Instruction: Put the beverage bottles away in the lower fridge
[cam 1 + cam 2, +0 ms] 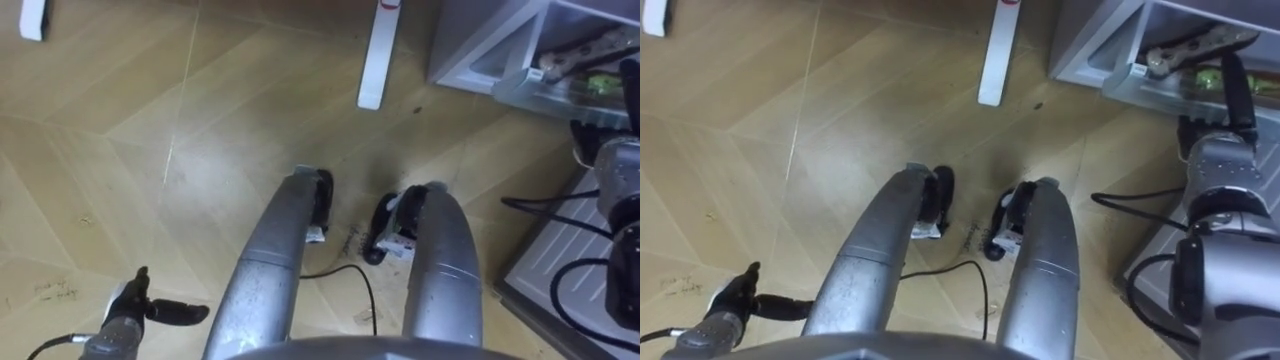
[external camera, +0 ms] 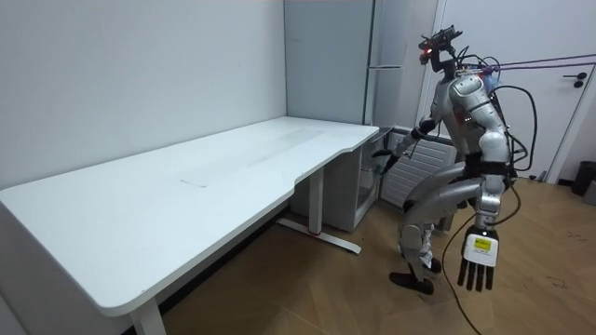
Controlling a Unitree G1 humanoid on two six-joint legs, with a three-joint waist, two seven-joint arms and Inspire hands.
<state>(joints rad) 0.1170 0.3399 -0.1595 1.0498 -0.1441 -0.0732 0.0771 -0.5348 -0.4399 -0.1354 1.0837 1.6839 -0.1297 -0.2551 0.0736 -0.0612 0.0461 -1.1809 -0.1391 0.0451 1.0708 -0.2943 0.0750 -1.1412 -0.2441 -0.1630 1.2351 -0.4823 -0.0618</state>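
Observation:
I stand with bent knees in front of the low grey fridge (image 2: 358,191), beside the white desk. Its compartment (image 1: 1110,55) is open at the upper right of the eye views. On its shelf lie a tan packet (image 1: 1195,42) and a small green thing (image 1: 1210,76); whether that is a drink I cannot tell. My right hand (image 1: 1232,95) reaches to that shelf, with dark fingers over the green thing and their grip hidden. Low by my left side hangs my left hand (image 1: 150,308), open and holding nothing; it also hangs in the room view (image 2: 477,261).
The open fridge door's ribbed inner panel (image 1: 565,250) lies close at my lower right. A white desk leg (image 1: 378,55) stands on the wooden floor just left of the fridge. The long white desk (image 2: 186,186) stretches to the room view's left.

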